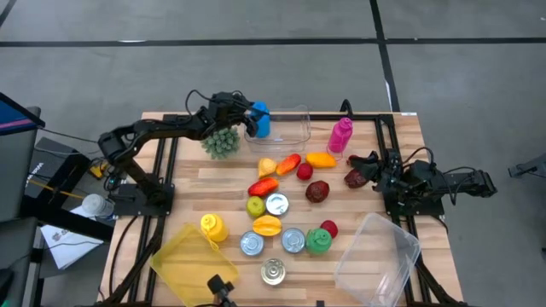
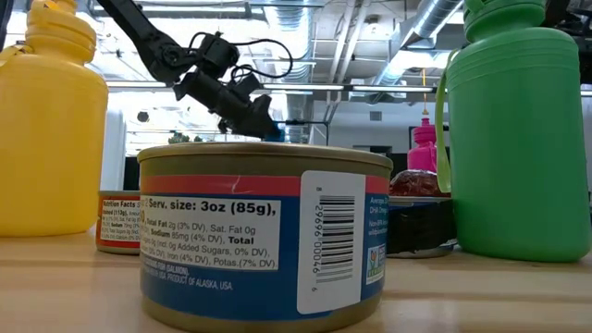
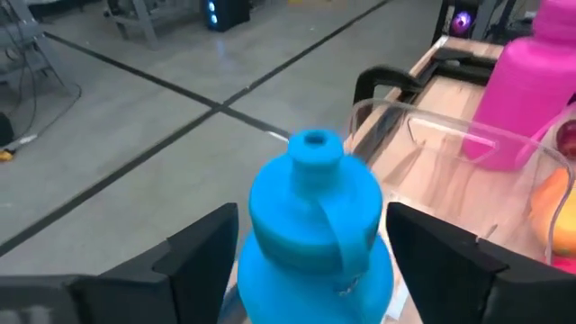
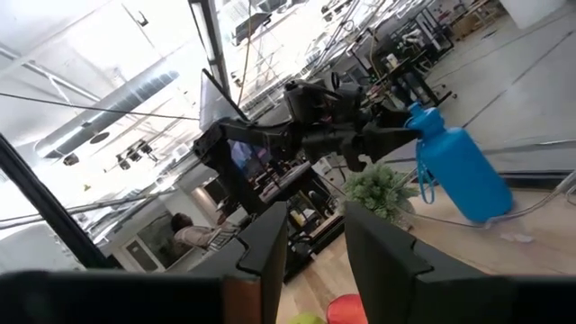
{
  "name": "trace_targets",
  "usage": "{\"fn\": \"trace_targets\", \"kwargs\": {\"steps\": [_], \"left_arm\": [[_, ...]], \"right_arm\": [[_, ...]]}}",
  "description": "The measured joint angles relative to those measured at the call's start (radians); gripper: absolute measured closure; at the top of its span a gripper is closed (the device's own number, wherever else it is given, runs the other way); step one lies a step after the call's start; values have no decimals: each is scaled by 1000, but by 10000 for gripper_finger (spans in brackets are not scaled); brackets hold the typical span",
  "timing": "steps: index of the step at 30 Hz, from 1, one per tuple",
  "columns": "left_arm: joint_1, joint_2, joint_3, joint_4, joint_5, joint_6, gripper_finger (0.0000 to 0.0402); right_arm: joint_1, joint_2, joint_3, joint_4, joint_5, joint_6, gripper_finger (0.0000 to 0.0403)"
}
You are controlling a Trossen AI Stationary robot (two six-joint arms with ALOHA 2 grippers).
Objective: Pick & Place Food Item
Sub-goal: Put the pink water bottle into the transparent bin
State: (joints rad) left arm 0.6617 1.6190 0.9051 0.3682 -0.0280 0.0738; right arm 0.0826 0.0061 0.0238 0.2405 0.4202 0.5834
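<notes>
Apparently a placement is just finishing: the left pincer (image 1: 252, 118) sits at about 11 o'clock on the bench (image 1: 183, 183), its fingers standing apart on either side of the blue bottle (image 1: 261, 119), with visible gaps in the left wrist view, so I judge the bottle is no longer gripped. It leans at the near-left end of the clear bin (image 1: 286, 124) (whether fully inside or against the wall I cannot tell). A green sprig (image 1: 221, 142) lies just beside the bin, outside it. Most of the job looks undone: the toy fruit (image 1: 290, 164) and cans sit loose from centre to 6 o'clock, the pink bottle at about 1 o'clock. At 3 o'clock the right pincer (image 1: 368, 170) waits, fingers nearly together with a narrow gap, by a dark red fruit (image 1: 355, 177); nothing shows between them.
</notes>
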Motion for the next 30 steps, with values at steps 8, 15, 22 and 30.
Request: {"fn": "trace_targets", "kwargs": {"steps": [8, 15, 22, 30], "left_arm": [[1, -86, 0, -43, -1, 24, 59], [0, -314, 0, -95, -1, 44, 43], [-23, -611, 0, -192, 25, 25, 58], [-33, -890, 0, -282, 10, -1, 92]], "right_arm": [[0, 0, 0, 16, 0, -17, 209], [0, 0, 18, 164, 0, -151, 135], [0, 69, 204, 48, 39, -367, 132], [0, 352, 608, -428, 257, -505, 132]]}}
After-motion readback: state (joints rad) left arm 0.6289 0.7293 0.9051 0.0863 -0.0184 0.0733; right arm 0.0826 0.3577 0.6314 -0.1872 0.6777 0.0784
